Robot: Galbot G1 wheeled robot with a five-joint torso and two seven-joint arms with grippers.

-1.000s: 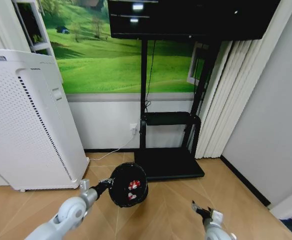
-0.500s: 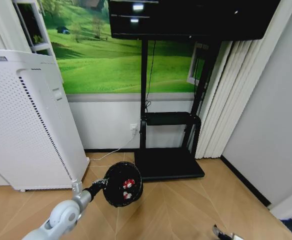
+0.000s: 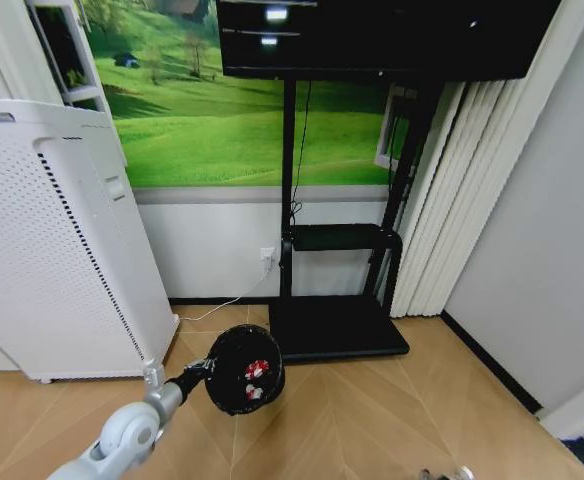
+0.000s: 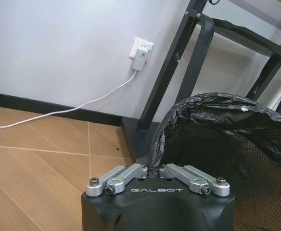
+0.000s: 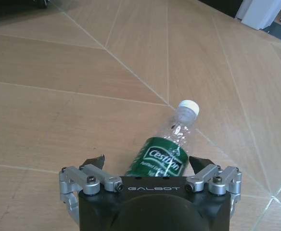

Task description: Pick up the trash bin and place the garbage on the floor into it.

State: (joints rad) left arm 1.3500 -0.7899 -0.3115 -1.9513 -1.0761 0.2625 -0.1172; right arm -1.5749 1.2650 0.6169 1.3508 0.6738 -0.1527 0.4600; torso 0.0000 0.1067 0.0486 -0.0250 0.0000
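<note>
Right gripper (image 5: pixel 149 169) is low over the floor (image 5: pixel 83 82), jaws spread wide, one tip on each side of the clear bottle (image 5: pixel 172 142). Bottle lies flat on the parquet, green label toward the wrist, white cap pointing away. Tips straddle the label end and don't look to be touching it yet, so nothing is held. Reads as pre-grasp: wrist pointed down at the bottle, jaw line crosswise to its long axis, so closing would pinch the body rather than the cap.

Left gripper (image 4: pixel 156 169) is clamped on the rim of the trash bin (image 4: pixel 212 139), fingers drawn together over the bunched black bag at the lip. In the head view the left arm reaches forward and slightly inward, forearm nearly level, holding the bin out in front of the robot with its mouth tipped up toward the head camera. My guess is the bin is held off the floor, parked there as a ready drop target.

Two red-and-white pieces of garbage (image 3: pixel 256 371) sit inside the bin already; bottle looks like the last item.

Behind the bin: black stand (image 3: pixel 338 340), white perforated appliance (image 3: pixel 57 250) on the left against the wall.
</note>
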